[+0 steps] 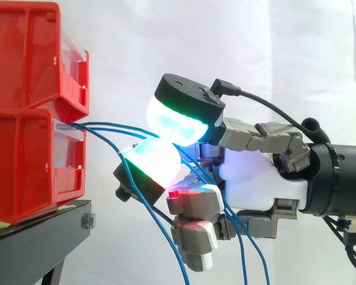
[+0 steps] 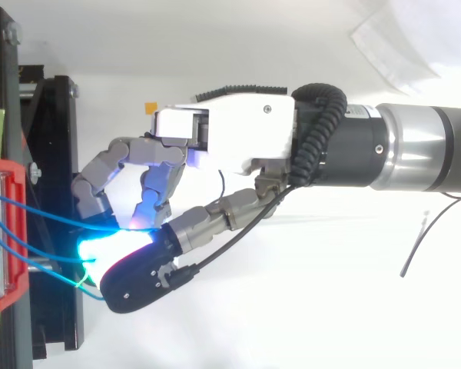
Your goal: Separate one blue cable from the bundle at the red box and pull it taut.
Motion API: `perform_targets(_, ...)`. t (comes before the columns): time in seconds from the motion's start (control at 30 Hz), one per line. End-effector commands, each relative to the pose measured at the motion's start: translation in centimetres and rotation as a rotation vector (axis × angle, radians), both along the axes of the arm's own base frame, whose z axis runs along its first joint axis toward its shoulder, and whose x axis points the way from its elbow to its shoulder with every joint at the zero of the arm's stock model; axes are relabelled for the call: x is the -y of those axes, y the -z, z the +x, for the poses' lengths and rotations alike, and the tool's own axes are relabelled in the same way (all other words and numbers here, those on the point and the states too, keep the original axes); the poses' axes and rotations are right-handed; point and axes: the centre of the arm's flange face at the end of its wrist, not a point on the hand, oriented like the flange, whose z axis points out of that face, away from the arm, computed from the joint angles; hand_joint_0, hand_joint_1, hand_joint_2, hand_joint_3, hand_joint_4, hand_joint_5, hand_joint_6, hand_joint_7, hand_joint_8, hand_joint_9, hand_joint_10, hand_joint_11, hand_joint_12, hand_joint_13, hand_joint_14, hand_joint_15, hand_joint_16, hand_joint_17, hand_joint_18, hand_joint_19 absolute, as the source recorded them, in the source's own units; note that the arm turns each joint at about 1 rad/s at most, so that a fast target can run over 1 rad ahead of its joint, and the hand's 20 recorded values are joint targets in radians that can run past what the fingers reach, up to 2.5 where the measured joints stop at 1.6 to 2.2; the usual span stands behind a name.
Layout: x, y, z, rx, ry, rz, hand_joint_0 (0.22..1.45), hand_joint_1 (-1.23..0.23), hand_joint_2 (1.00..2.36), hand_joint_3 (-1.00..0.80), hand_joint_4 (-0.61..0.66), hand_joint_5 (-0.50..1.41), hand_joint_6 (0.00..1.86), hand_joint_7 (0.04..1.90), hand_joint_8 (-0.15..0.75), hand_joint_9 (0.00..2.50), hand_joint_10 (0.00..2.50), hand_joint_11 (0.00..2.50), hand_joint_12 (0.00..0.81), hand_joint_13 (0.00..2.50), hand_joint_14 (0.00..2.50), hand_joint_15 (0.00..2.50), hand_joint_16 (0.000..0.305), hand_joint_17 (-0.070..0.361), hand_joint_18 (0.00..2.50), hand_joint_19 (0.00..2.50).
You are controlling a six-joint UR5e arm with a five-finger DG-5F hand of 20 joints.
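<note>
My side camera sits level with the red bins [image 1: 29, 119] and close in, facing across the work toward the white curtain [image 1: 285, 53]. The bins fill the left edge of the frame and the arm [image 1: 344, 178] enters from the right edge. My top camera looks straight down (just as near), with the bins cut to a strip at lower left. Both views share the bins' front, the blue cables [image 1: 113, 126], the hand [image 1: 255, 178] and the black stand [image 1: 41, 237].
</note>
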Motion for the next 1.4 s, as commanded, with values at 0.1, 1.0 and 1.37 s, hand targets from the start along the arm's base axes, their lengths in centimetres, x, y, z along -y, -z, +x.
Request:
perform_targets(0.1, -0.17, -0.01, 0.03, 0.002, 0.000, -0.001, 0.73, -0.90, 1.00, -0.45, -0.05, -0.18, 0.92, 1.04, 0.253, 1.13, 0.03, 1.21, 0.339, 1.13, 0.03, 0.88, 0.055, 0.123, 0.86, 0.90)
perform_targets(1.0, -0.19, 0.14, -0.07, -0.007, -0.003, -0.001, 0.61, -0.81, 1.01, -0.20, 0.01, -0.15, 0.90, 1.11, 0.284, 1.20, 0.03, 1.21, 0.375, 1.14, 0.03, 0.89, 0.060, 0.134, 0.86, 0.95)
perform_targets(1.37, 0.06, 0.32, -0.19, -0.013, 0.000, -0.007, 0.45, -0.55, 1.00, -0.50, 0.00, -0.13, 0.89, 1.10, 0.305, 1.24, 0.02, 1.17, 0.403, 1.08, 0.03, 0.83, 0.064, 0.144, 0.84, 0.91)
